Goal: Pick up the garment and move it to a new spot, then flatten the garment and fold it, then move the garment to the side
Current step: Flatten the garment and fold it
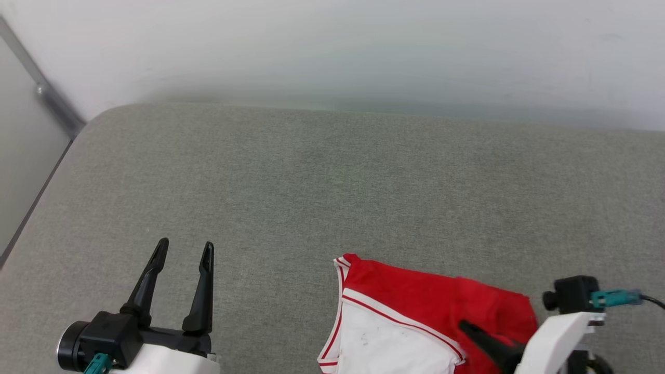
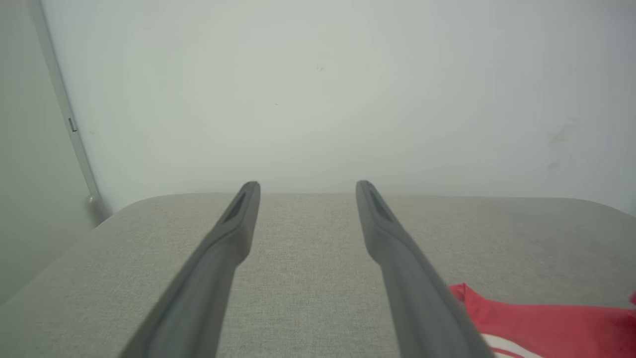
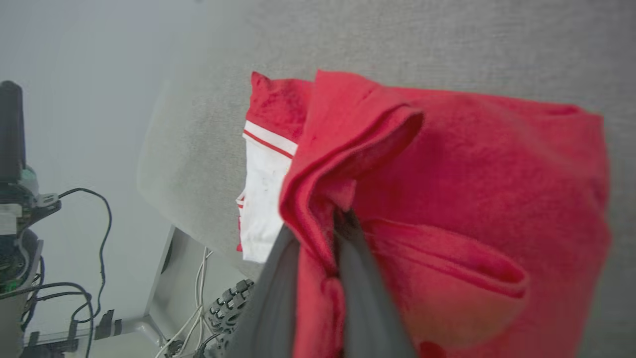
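Hovering at the lower left, the left claw (image 1: 186, 243) holds its two dark fingers parted, with nothing between them. Bare grey counter (image 1: 332, 182) spreads ahead of it and to its right, out to the rounded far-left corner and the pale wall (image 1: 332, 47) — wide room. Right of centre, at the near edge, the garment (image 1: 441, 301) lies partly folded: red body, white sleeve with red-white trim, faint dark specks too small to read. The right claw (image 3: 323, 228) is clamped on a red fold — cloth pinched between its fingers.
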